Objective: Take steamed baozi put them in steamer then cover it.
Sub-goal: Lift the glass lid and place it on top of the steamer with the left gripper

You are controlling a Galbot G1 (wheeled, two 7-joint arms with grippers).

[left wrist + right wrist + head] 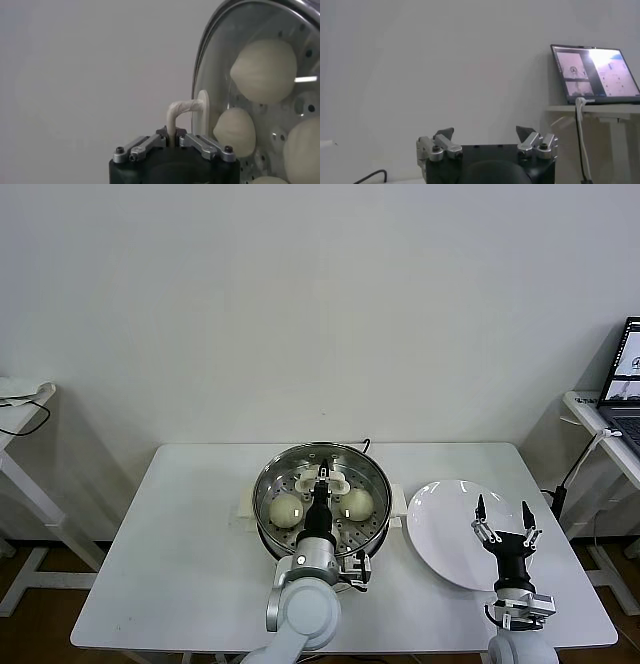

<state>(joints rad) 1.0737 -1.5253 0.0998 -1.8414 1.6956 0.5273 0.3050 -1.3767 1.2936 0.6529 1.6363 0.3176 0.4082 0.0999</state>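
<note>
Steamer (268,499) sits mid-table on the white table (180,564), round shiny steel pot with a perforated tray and cream-white side handles. Cover (372,482) is on top of it: clear glass lid, metal rim, cream-white oblong handle (321,478) at centre. Baozi (286,509) visible through the glass, cream-white round buns on the tray; head view shows two clearly, one each side of the handle. Left wrist view shows more of them (264,70) behind the glass, pleats faint, plus tray holes.

Left gripper (321,481) reaches over the lid from the near side, fingers pinched together on the cover's handle (186,107); in the left wrist view the handle loop stands up right between the closed fingertips.

Right gripper (503,517) hovers above the white plate (440,529), which lies just to the right of the steamer, with nothing on it. Its fingers (444,134) stand wide apart, holding nothing.

Laptop (594,74) with lit screen on a side table at far right, well apart from the work.
</note>
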